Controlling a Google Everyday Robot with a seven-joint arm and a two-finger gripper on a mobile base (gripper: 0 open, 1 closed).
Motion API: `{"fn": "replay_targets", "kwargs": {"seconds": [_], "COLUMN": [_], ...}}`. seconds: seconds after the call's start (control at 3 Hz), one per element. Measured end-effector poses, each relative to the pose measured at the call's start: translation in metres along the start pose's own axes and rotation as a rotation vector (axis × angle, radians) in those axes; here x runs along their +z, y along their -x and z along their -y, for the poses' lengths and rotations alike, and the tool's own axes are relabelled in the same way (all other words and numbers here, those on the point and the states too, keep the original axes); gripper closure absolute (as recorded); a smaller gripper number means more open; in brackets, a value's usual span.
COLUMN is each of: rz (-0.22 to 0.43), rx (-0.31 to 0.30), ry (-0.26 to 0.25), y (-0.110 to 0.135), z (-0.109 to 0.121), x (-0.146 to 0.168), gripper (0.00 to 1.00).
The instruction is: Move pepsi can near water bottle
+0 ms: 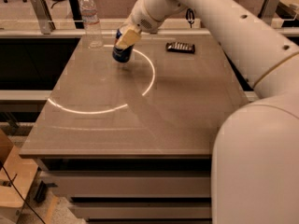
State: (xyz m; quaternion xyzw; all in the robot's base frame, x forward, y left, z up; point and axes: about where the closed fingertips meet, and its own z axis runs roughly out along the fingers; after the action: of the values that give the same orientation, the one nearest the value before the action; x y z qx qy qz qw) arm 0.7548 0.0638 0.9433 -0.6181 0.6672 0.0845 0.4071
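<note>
Here, fingers (pixel 127 37) clamped on pepsi can (pixel 121 54), near water bottle (pixel 91 20)

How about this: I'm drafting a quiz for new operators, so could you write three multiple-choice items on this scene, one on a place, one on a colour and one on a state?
1. Where on the brown table is the flat dark ridged packet?
A) far side, right of the small blue pepsi can in the camera view
B) front left corner
C) front right corner

2. What colour is the cap of the tall clear plastic water bottle?
A) red
B) green
C) white

3. What is the gripper doing?
A) open over the packet
B) shut on the pepsi can, which is tilted, just right of the water bottle
C) open, resting on the table

Answers:
1 A, the packet lies far back, right of the can.
2 C, the cap shows white.
3 B, the gripper clasps the can's upper part and the can leans.
</note>
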Motion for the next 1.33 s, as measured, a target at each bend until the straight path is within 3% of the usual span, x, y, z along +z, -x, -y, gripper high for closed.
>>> {"fn": "replay_targets", "kwargs": {"seconds": [0.67,1.33], "rz": [-0.005,-0.017], "rx": [-0.042,-0.056], "ry": [0.04,0.0], "y": [0.016,0.021], "z": [0.005,0.029], "x": [0.047,0.059], "gripper": [1.0,1.0]}}
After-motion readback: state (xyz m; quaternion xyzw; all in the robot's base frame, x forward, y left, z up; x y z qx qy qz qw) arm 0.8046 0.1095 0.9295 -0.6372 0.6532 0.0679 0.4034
